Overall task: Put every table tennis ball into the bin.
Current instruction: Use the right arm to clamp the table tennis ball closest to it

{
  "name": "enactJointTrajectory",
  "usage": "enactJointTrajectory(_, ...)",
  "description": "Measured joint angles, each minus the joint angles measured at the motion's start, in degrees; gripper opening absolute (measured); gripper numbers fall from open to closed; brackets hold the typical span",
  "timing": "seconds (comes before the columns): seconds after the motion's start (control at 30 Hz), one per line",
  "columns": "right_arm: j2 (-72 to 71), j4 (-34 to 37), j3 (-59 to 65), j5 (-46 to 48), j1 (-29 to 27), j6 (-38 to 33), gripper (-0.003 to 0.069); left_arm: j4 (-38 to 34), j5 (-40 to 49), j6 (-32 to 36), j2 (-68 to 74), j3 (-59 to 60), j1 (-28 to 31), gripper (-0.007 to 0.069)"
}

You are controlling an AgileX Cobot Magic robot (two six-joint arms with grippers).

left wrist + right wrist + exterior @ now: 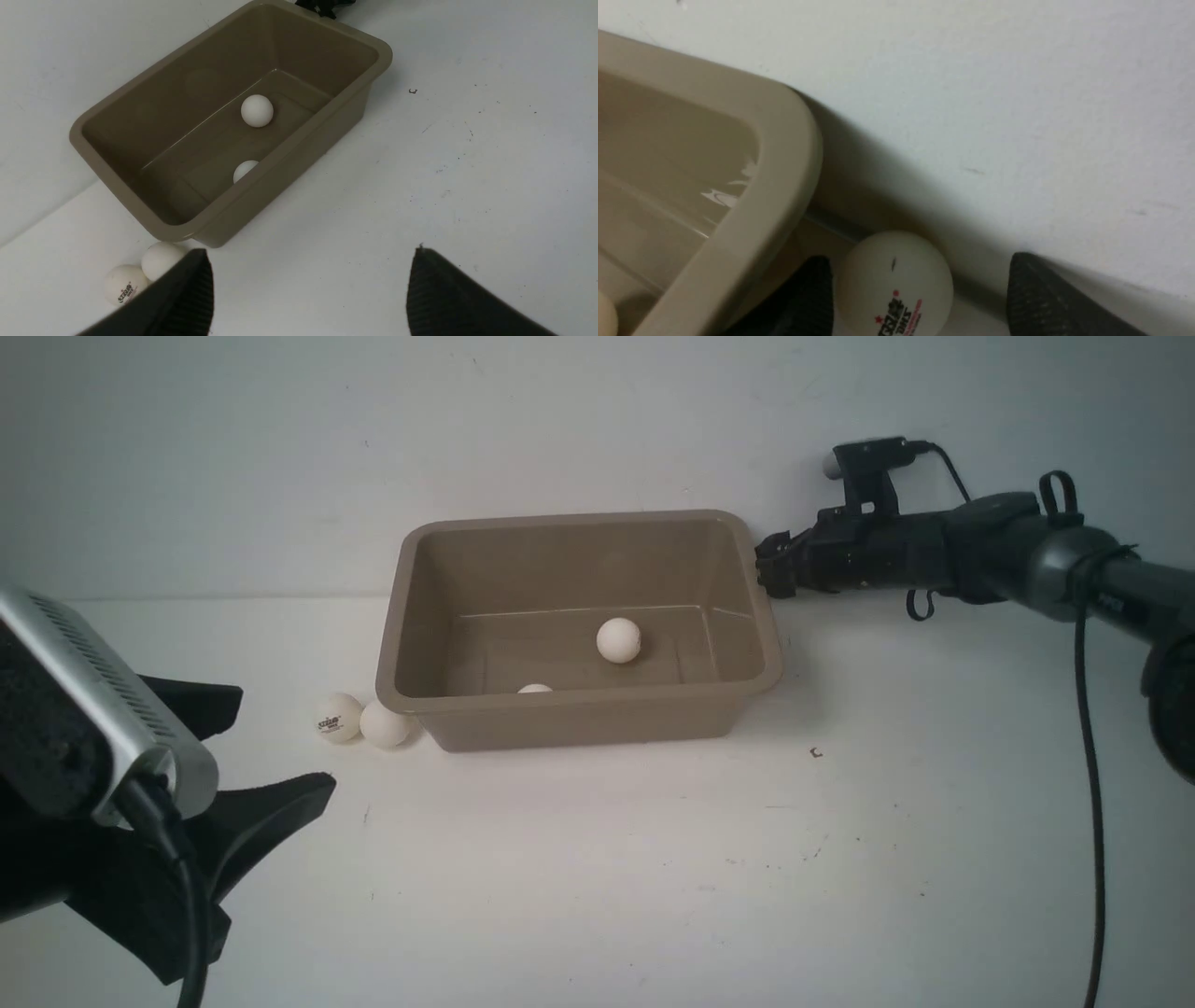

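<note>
Two balls (pixel 618 640) sit in the bin (pixel 597 723); two more balls (pixel 386 723) wait outside its near left corner, before my wide-open left gripper (pixel 310 261). My right gripper (pixel 922 259), jaws part open, straddles a fifth ball (pixel 894 280) by the bin's far right corner, seemingly poised to close.

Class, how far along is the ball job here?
Done: two balls lie in the bin. In hand: the right jaws, open, straddle a third ball outside its far right corner. Left: that ball, plus a pair on the table at its left end.
</note>
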Motion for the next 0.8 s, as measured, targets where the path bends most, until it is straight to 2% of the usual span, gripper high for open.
enactJointTrajectory(0.23,0.75,1.75,-0.13,-0.59,0.07,-1.28,0.0459,0.00,0.00,0.00,0.00,0.00,0.00,0.0499)
enactJointTrajectory(0.43,0.62,-2.35,-0.49,-0.93,0.07,1.34,0.0459,0.00,0.00,0.00,0.00,0.00,0.00,0.0499)
enactJointTrajectory(0.6,-0.40,-11.75,-0.56,-1.85,-0.25,7.17,0.0459,0.00,0.00,0.00,0.00,0.00,0.00,0.0499)
enactJointTrajectory(0.73,-1.51,-23.53,-0.38,-1.84,-0.95,12.06,0.0459,0.00,0.00,0.00,0.00,0.00,0.00,0.0499)
enactJointTrajectory(0.8,-1.90,-25.66,-0.31,-1.70,-0.99,12.75,0.0459,0.00,-0.15,0.00,0.00,0.00,0.00,0.0499)
